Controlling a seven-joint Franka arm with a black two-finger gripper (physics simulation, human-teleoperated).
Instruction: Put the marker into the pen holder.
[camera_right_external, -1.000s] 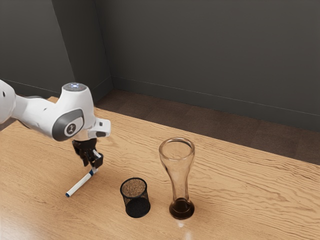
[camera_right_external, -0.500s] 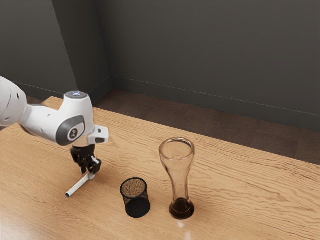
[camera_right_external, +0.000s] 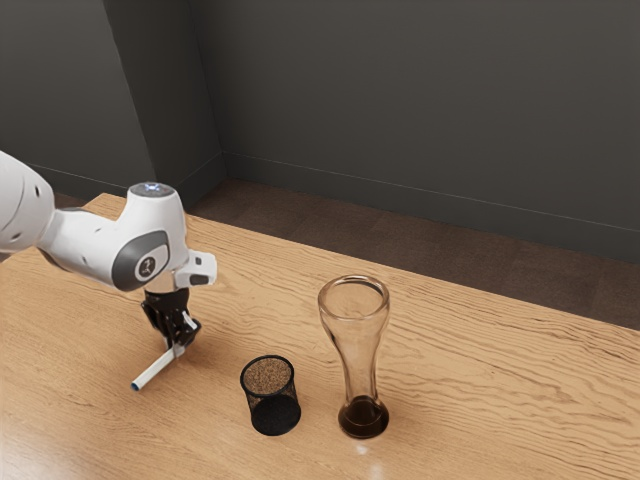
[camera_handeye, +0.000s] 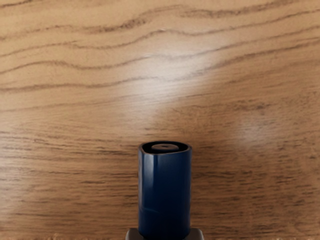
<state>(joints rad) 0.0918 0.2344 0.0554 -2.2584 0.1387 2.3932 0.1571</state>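
Though dark the wall (camera_right_external: 420, 110), a wavy-grained table (camera_right_external: 520, 400) under the marker (camera_right_external: 154, 370).

Location type: indoor room; exact use (home, office or lab) cannot be determined. Indicators, exterior view: dark grey wall (camera_right_external: 430, 100) across the upper frame, with a corner at upper left; matching baseboard (camera_right_external: 400, 203) along its foot; brown floor (camera_right_external: 430, 246) with faint joints, centre to right; wood-grain worktop (camera_right_external: 520, 370) across the lower frame. Wrist view: the same wood grain.
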